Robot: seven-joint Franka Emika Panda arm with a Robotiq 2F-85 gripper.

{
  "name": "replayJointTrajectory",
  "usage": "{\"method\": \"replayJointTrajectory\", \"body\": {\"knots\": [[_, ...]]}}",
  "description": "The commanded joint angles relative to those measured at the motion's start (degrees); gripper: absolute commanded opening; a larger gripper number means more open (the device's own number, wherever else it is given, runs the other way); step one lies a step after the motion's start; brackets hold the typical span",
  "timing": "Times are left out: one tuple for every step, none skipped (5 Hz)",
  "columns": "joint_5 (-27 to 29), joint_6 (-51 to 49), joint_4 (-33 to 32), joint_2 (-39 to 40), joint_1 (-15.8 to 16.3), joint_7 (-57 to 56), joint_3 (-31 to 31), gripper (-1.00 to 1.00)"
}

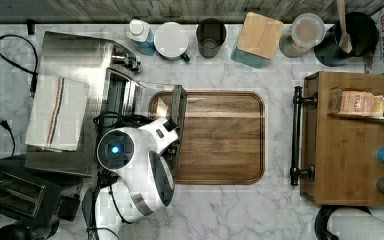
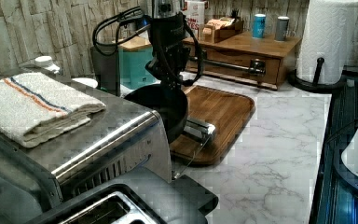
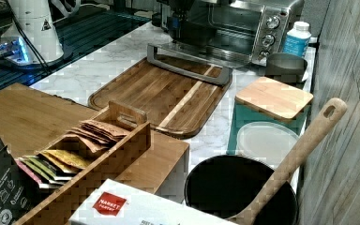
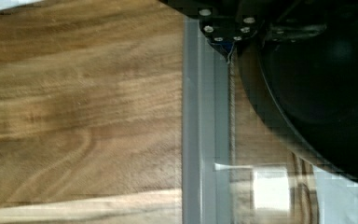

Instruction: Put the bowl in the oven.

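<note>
One bowl (image 2: 161, 105) — beneath gripper (image 2: 170, 81)

The scene is evenly and softly lit, glare is seen on the oven (image 2: 121, 135) top and door glass, and the wrist view is blurred.

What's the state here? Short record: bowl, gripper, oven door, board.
bowl: black, held up at the oven opening, above the door
gripper: shut on bowl rim
oven door: dropped open, its handle end over the board
board: wooden, bare, in front of the oven
task: bowl not yet set down inside
</note>
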Motion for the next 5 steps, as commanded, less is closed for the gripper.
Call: {"method": "replayJointTrajectory", "body": {"knots": [[18.23,7.78,11.07,6.32,-0.28,-15.46,-0.82,-1.00],[28.24,12.38,10.89,6.76,-0.07,-29.05,0.87,-1.00],[40.43,15.77,10.48,7.43,-0.71,-39.36,2.73,-1.00],[49.71,11.27,12.51,9.95,-1.93,-45.67,2.18,-1.00],[52.45,9.90,13.24,11.89,-1.10,-47.29,1.39,-1.00]]}}
